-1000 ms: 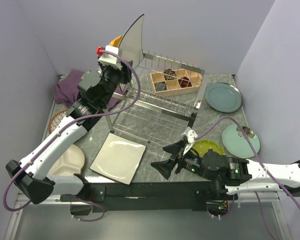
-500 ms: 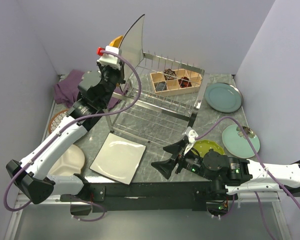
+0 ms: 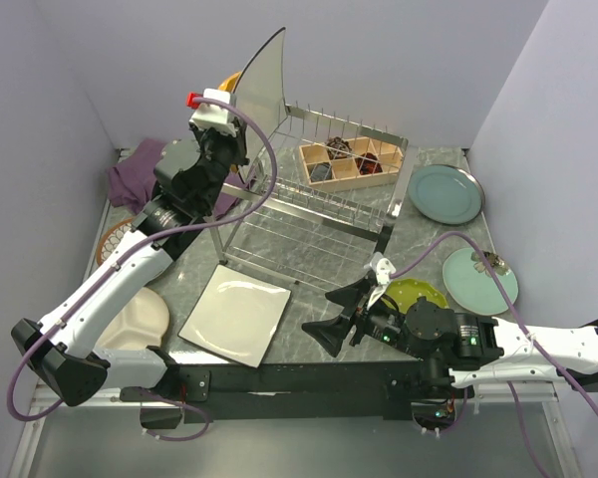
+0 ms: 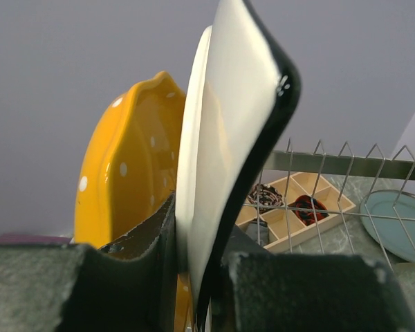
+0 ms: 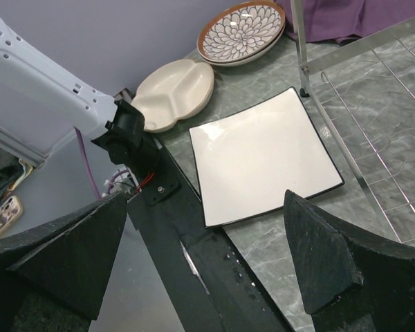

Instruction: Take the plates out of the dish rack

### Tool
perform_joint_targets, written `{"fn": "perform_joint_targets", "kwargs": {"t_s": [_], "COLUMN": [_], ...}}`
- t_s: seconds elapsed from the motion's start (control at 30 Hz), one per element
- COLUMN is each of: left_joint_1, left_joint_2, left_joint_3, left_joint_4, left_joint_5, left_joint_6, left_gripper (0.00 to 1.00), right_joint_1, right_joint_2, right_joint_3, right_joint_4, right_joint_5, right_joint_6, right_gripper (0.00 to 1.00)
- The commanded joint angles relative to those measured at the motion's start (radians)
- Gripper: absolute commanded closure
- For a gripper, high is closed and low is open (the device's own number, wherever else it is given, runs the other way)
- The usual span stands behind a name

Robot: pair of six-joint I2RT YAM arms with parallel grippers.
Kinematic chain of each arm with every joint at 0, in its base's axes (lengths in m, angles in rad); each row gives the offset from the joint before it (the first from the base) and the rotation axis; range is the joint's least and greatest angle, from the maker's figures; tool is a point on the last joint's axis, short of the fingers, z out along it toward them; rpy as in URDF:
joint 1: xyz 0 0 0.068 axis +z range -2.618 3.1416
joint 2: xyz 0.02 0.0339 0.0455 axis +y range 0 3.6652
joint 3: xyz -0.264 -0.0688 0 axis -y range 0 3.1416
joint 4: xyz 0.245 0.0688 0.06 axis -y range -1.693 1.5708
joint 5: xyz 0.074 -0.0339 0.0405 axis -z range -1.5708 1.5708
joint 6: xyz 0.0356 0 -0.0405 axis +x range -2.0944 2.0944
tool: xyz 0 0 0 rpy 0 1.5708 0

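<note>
My left gripper [image 3: 235, 141] is shut on the lower edge of a large cream square plate [image 3: 264, 82] with a dark rim and holds it upright over the left end of the silver dish rack [image 3: 319, 209]. In the left wrist view the plate [image 4: 228, 131] stands between my fingers [image 4: 197, 277], with a yellow-orange plate [image 4: 128, 166] just behind it, also seen from above [image 3: 231, 80]. A second cream square plate [image 3: 235, 314] lies flat on the table. My right gripper [image 3: 347, 314] is open and empty near the front edge, above the base bar [image 5: 207, 256].
A wooden compartment box [image 3: 351, 162] sits behind the rack. A teal-grey plate [image 3: 445, 193], a mint plate [image 3: 478, 280] and a yellow-green plate [image 3: 415, 294] lie to the right. A cream divided plate [image 3: 140, 321], a brown-rimmed patterned plate [image 3: 115, 239] and a purple cloth [image 3: 140, 169] lie to the left.
My left gripper has shifted slightly left with the square plate still in it. The right arm has not moved.
</note>
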Motion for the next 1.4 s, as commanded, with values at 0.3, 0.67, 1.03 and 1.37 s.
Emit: {"fn": "perform_joint_targets", "kwargs": {"t_s": [0.3,0.67,1.03,1.37], "left_joint_1": [-0.028,-0.028,-0.031,-0.035], "left_joint_2": [-0.051,-0.063,-0.069,-0.083], "left_joint_3": [0.123,0.138,0.157,0.178], "left_joint_4": [0.045,0.068,0.078,0.100], "left_joint_5": [0.096,0.059,0.087,0.095], "left_joint_6": [-0.211,-0.130,-0.148,-0.148], "left_gripper": [0.99,0.99,0.99,0.99], "right_joint_1": [0.007,0.007,0.006,0.006], "right_joint_2": [0.001,0.012,0.030,0.026], "right_joint_3": [0.022,0.028,0.034,0.037], "right_joint_4": [0.033,0.030,0.030,0.025], "right_joint_5": [0.019,0.029,0.032,0.034], "right_joint_6": [-0.012,-0.016,-0.018,-0.020], "right_gripper": [0.00,0.00,0.00,0.00]}}
